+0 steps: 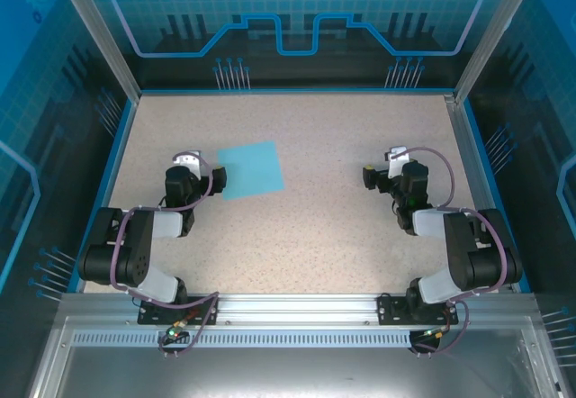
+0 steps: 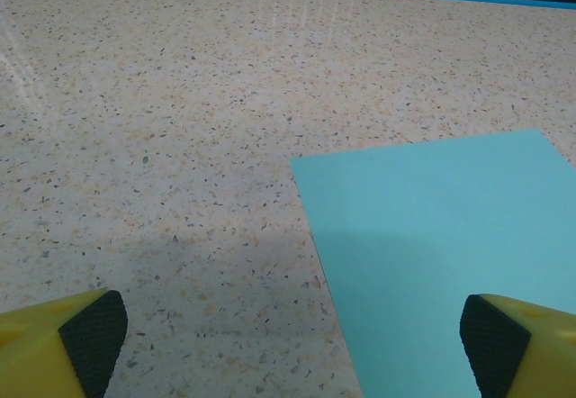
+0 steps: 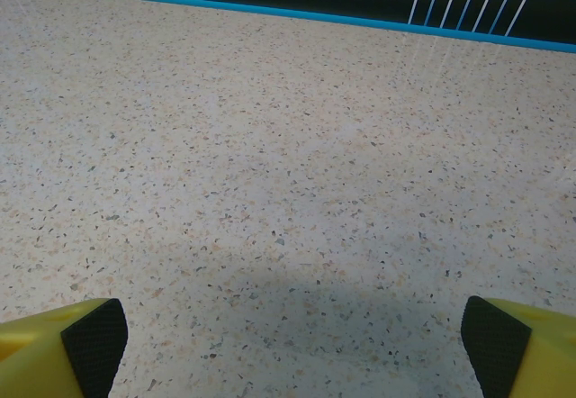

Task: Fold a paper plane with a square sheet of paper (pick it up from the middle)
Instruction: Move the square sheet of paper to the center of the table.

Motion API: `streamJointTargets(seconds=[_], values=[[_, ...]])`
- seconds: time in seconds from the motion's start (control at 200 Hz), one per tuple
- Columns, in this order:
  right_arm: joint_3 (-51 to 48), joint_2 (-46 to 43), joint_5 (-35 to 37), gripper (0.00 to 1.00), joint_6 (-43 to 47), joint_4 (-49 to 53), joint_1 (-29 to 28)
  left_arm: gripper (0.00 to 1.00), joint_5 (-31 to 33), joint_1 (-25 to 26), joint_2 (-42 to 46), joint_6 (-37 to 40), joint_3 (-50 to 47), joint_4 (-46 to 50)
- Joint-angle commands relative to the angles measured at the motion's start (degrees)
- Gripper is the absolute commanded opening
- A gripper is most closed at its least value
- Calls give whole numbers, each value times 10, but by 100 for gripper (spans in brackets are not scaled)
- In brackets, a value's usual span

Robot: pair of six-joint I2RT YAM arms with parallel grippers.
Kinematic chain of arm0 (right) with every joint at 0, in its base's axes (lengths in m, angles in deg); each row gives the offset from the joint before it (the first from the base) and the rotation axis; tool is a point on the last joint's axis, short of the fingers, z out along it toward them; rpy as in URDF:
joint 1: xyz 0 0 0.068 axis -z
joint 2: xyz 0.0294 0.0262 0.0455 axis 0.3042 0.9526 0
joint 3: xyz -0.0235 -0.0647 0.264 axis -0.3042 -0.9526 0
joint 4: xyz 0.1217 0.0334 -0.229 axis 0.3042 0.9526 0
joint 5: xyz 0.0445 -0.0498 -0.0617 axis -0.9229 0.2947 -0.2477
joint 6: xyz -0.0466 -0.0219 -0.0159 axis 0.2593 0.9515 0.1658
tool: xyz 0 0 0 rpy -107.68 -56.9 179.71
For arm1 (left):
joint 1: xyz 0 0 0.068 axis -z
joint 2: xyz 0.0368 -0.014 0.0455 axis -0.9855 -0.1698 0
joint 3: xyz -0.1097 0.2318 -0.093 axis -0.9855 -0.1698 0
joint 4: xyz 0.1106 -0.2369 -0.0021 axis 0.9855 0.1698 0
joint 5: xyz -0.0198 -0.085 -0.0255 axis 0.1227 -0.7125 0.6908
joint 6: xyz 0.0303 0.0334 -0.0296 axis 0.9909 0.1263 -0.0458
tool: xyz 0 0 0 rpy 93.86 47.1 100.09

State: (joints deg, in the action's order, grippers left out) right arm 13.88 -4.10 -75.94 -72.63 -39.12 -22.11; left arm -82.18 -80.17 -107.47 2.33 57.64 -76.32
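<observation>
Both pairs of fingers were spread wide, and neither pair held anything. In the top view, the left fingers [image 1: 217, 177] stood at the near left corner of the sheet [image 1: 251, 169], just beside its edge. I could not tell if they touched it. The right fingers [image 1: 370, 177] were well apart from the sheet, over the bare bench [image 1: 306, 236] on the right side, and they pointed toward the far edge of the bench.

The sheet lay flat on the bench, to the left of the centre. It was turned a little, so its edges did not run parallel to the bench edges. It was light cyan, smooth and unfolded.

In the left wrist view, the yellow fingers with their black pads [image 2: 93, 333] were at the two lower corners, far from each other. The sheet [image 2: 441, 254] took the right part of this view, with one corner toward the upper left. The right pad was over the sheet and the left pad was over the speckled bench [image 2: 162, 101]. A soft shadow [image 2: 207, 263] lay across both, near the fingers.

In the right wrist view, the pads [image 3: 94, 337] were just as far apart, with speckled bench [image 3: 270, 146] and a shadow between them. A blue strip [image 3: 270, 11] ran along the far edge of the bench.
</observation>
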Motion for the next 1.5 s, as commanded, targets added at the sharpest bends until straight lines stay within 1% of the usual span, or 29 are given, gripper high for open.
streamJointTargets(seconds=[0.0,0.3,0.39,0.465,0.505,0.59,0.62,0.67,0.715,0.77,0.835,0.96,1.085,1.205,1.275,1.401,1.496], values=[[8,6,-6,99,4,2,11,99,-11,1,-1,10,11,-10],[6,5,-6,99,5,-2,10,98,-10,1,-1,11,9,-12],[9,-18,-1,99,11,20,5,99,9,1,15,3,11,1],[24,-62,25,99,9,79,-4,99,27,1,50,-5,14,35],[33,-84,40,99,10,112,-10,99,38,1,73,-14,22,76],[65,-134,65,99,-6,199,-27,98,64,2,123,-38,57,195],[81,-145,69,100,-18,233,-35,98,88,2,138,-52,73,237],[124,-156,95,99,-63,332,-47,98,121,2,167,-80,92,301],[175,-150,117,99,-113,427,-56,99,134,2,195,-103,101,342],[235,-129,110,99,-151,515,-68,99,143,3,228,-138,121,405],[285,-95,127,99,-185,572,-101,99,140,2,255,-174,154,486],[368,-10,156,100,-216,629,-190,98,133,3,288,-244,224,631],[465,90,157,99,-248,668,-274,99,113,3,295,-265,278,737],[568,194,166,100,-265,709,-337,99,58,3,298,-268,299,777],[629,253,171,99,-268,736,-367,99,37,2,302,-264,299,784],[743,354,177,99,-287,795,-400,99,26,3,309,-241,286,786],[813,416,183,99,-299,828,-412,98,25,2,313,-238,277,785]])
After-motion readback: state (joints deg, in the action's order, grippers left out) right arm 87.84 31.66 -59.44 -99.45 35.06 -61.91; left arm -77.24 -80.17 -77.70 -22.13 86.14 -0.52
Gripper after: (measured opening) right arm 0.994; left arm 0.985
